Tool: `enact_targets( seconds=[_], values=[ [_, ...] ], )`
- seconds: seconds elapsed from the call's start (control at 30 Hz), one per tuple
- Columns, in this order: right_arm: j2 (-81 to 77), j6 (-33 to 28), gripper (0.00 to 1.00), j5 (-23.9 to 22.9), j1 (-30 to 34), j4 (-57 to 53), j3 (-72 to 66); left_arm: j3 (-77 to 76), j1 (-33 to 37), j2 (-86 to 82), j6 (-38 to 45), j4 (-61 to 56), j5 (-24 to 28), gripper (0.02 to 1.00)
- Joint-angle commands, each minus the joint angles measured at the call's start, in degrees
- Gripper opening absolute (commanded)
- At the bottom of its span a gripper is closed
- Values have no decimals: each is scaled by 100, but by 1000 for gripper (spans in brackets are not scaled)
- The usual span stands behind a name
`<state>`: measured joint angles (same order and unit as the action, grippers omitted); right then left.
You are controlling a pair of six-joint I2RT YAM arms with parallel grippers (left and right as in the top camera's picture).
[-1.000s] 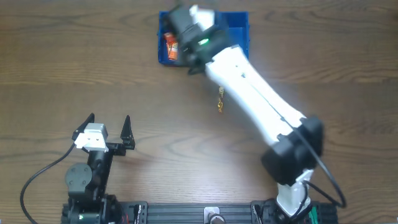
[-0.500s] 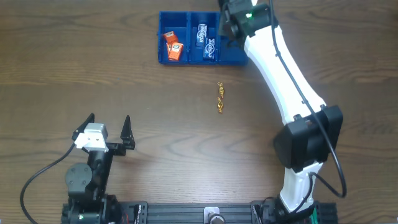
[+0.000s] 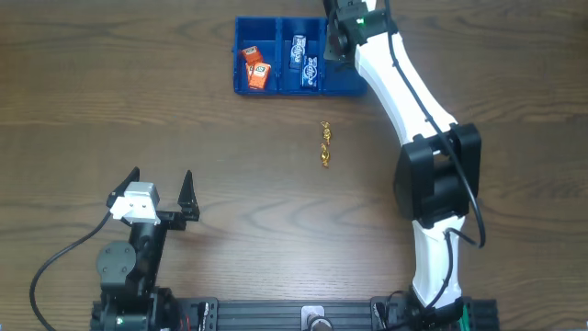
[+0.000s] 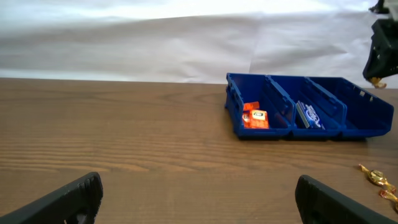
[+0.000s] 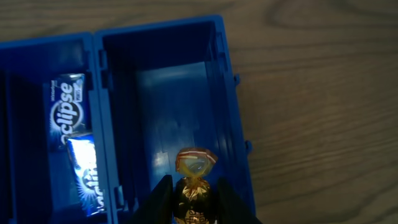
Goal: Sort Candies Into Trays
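A blue three-compartment tray [image 3: 280,91] stands at the far middle of the table. Its left bin holds orange candies [image 3: 255,69], its middle bin blue packets [image 3: 304,57]. My right gripper [image 5: 194,194] is shut on a gold-wrapped candy [image 5: 195,165] and hangs over the bare right bin [image 5: 174,106]; from above the right gripper [image 3: 336,35] sits at the tray's right end. A short string of gold candies [image 3: 325,145] lies on the wood in front of the tray. My left gripper [image 3: 158,186] is open near the front left, holding nothing.
The left wrist view faces the tray [image 4: 261,132] across bare wood, with the gold candies [image 4: 377,180] at its right and the right gripper [image 4: 380,53] above the tray's far end. A white wall backs the table.
The right arm swung from over the tray's left bins to its right end, uncovering the orange and blue candies. Since half a second ago only its elbow shifted. The left arm stayed still.
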<state>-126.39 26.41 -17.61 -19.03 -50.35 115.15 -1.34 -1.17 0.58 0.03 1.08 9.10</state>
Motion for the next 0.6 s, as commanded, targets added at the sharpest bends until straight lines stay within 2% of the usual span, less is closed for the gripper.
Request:
enact_targets(
  seconds=[0.03,0.17,0.23,0.27,0.37,0.43,0.6],
  values=[
    [-160,-101,187,-9,2,15,7,107,31,-42,20,234,125,996],
    [-160,-101,194,-7,-2,63,7,107,31,-42,20,234,125,996],
    [-160,-101,297,-4,-9,76,7,107,31,-42,20,234,125,996],
    [-160,-101,393,0,-15,81,7,107,31,-42,20,234,125,996],
    [-160,-101,595,17,-20,111,7,107,31,-42,20,234,125,996],
    [-160,-101,630,17,-24,125,7,107,31,-42,20,234,125,996],
    [-160,-101,634,101,-42,66,7,107,31,-42,20,234,125,996]
  ],
)
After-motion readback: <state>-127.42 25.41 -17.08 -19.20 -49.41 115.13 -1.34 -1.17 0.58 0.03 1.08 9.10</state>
